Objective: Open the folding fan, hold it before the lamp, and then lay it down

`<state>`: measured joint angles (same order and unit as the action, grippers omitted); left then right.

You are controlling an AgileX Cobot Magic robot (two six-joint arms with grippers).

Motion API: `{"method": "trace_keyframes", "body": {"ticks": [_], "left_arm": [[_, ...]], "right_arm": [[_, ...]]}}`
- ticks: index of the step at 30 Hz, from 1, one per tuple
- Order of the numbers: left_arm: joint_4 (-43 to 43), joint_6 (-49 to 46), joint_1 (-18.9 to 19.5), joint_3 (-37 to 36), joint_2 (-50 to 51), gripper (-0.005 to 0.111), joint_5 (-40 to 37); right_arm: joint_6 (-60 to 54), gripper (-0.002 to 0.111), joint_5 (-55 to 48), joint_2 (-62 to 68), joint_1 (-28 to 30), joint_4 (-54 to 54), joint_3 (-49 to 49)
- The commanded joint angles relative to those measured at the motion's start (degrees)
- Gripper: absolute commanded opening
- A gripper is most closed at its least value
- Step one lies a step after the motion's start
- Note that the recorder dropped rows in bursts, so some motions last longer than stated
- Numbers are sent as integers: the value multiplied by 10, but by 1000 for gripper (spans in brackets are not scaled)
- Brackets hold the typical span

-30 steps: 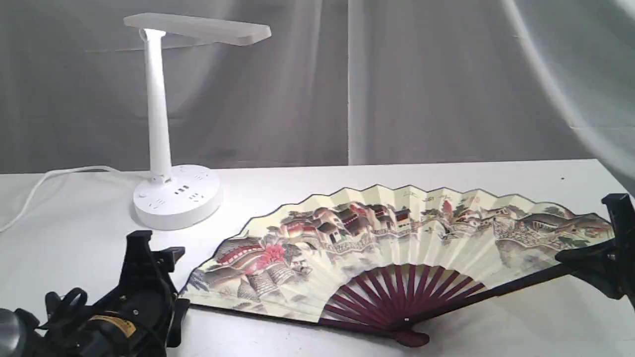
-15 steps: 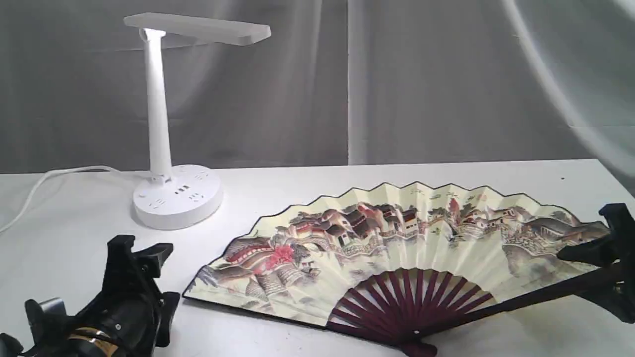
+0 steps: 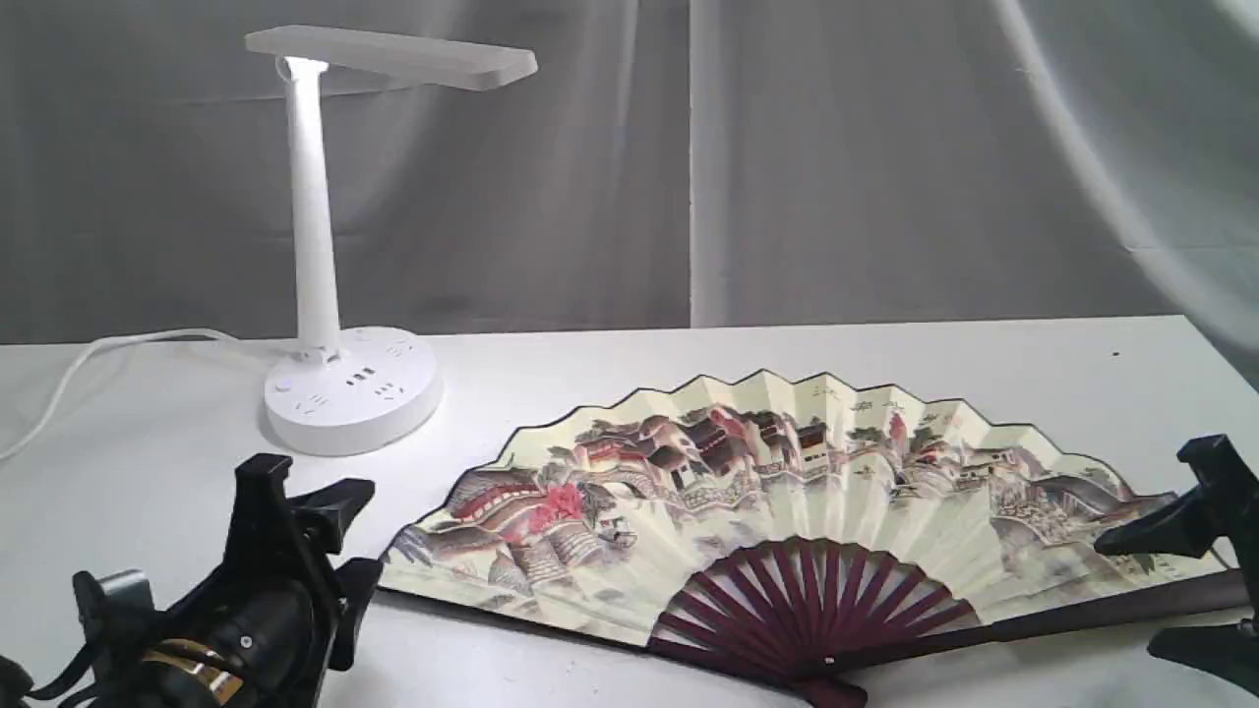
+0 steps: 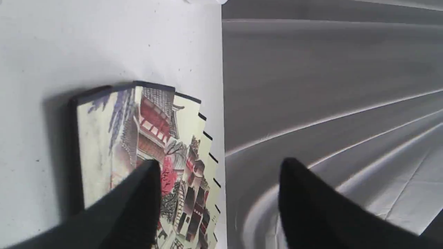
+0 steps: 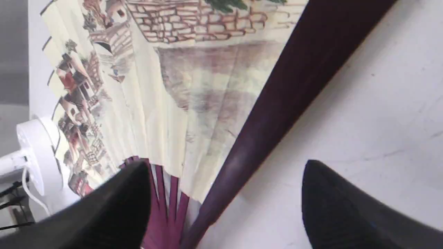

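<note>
The folding fan (image 3: 787,482) lies spread open on the white table (image 3: 610,364), painted side up, with its maroon ribs toward the front. The white lamp (image 3: 315,236) stands at the back left, well apart from the fan. My left gripper (image 3: 315,492) sits open just off the fan's left end; in the left wrist view one finger (image 4: 138,193) overlaps the fan (image 4: 148,121). My right gripper (image 3: 1156,590) is open at the right end. The fan's dark guard rib (image 5: 277,103) runs between the gripper's (image 5: 226,167) spread jaws, which are not gripping it.
The lamp's round base (image 3: 349,393) carries sockets, and its white cord (image 3: 89,364) trails off to the left. A grey curtain (image 3: 787,157) hangs behind the table. The lamp base (image 5: 38,152) also shows in the right wrist view.
The right gripper has opened and let go of the guard rib. The fan's right end has dropped flat onto the table. The left gripper shifted slightly near the fan's left end.
</note>
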<state>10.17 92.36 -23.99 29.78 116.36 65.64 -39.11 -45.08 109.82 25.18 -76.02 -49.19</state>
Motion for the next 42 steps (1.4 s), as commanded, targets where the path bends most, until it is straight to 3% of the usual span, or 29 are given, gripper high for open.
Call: {"method": "trace_keyframes", "body": {"ticks": [1,5,8,15,28,34,39,42], "left_arm": [[-11,6,0,-5,-13,44,-6],[-29,6,0,1,-34,37,-45],[-48,6,0,16,-60,34,-121],[-157,-16,0,81,-115,31,-330],[-413,-33,0,211,-189,31,-743],[-358,-257,19,251,-209,31,-910],[-186,-528,70,262,-210,28,-973],[-76,-685,115,262,-210,16,-1018]], "right_arm": [[40,60,8,-36,3,67,1],[62,57,10,-77,3,125,1],[69,55,10,-103,3,164,1],[83,49,6,-141,-27,204,1],[122,31,44,-151,-151,379,1],[143,27,58,-151,-199,427,-3],[234,23,42,-152,-228,539,-24],[310,22,22,-153,-235,626,-45]]}}
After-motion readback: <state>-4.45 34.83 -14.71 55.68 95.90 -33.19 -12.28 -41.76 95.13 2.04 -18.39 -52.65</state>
